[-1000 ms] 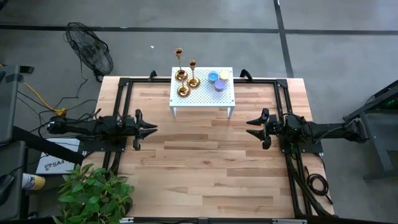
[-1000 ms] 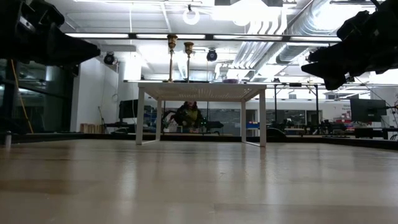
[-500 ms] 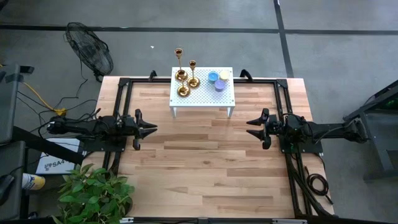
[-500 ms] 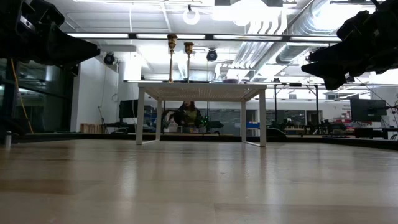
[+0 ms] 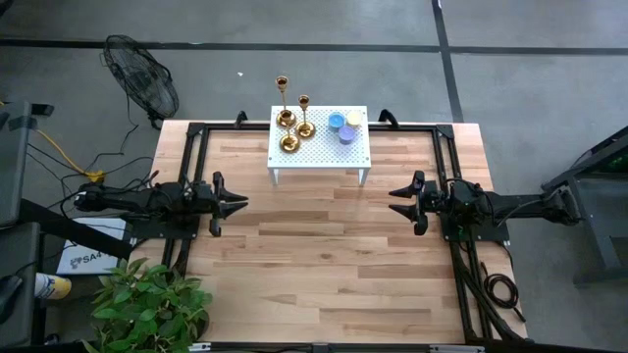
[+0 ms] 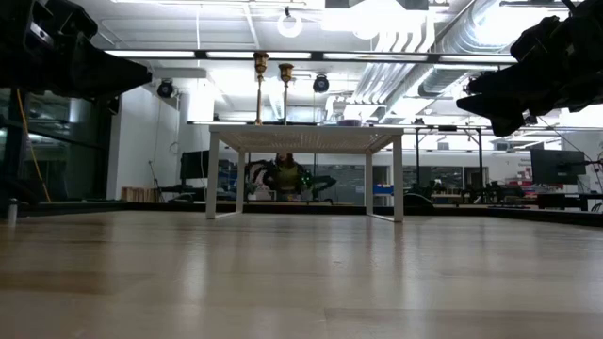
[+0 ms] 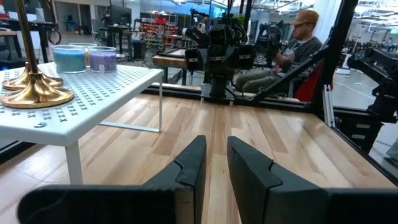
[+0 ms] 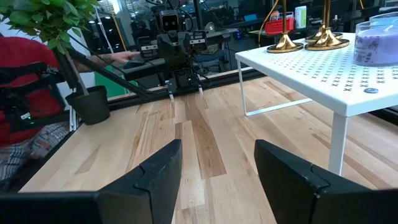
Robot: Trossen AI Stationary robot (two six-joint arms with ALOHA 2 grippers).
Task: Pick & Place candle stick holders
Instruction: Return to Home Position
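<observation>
Three gold candle stick holders stand upright on their round bases on the left part of a small white perforated table [image 5: 324, 157] at the far middle: one at the table's far left corner [image 5: 283, 98], one beside it [image 5: 304, 116], and a low one in front [image 5: 288, 142]. Their bases also show in the left wrist view [image 7: 34, 93] and the right wrist view [image 8: 285, 43]. My left gripper [image 5: 243, 203] hovers at the table's left, open by a narrow gap and empty [image 7: 214, 143]. My right gripper [image 5: 392, 203] hovers at the right, half open and empty [image 8: 217, 146].
Blue [image 5: 337, 122], yellow [image 5: 354, 118] and purple [image 5: 346, 134] candles stand on the white table's right part. A black frame [image 5: 191, 147] runs along the table's sides. A plant [image 5: 147, 304] stands at the near left corner. Bare wood lies between the grippers. A seated person [image 7: 292, 50] is beyond the right edge.
</observation>
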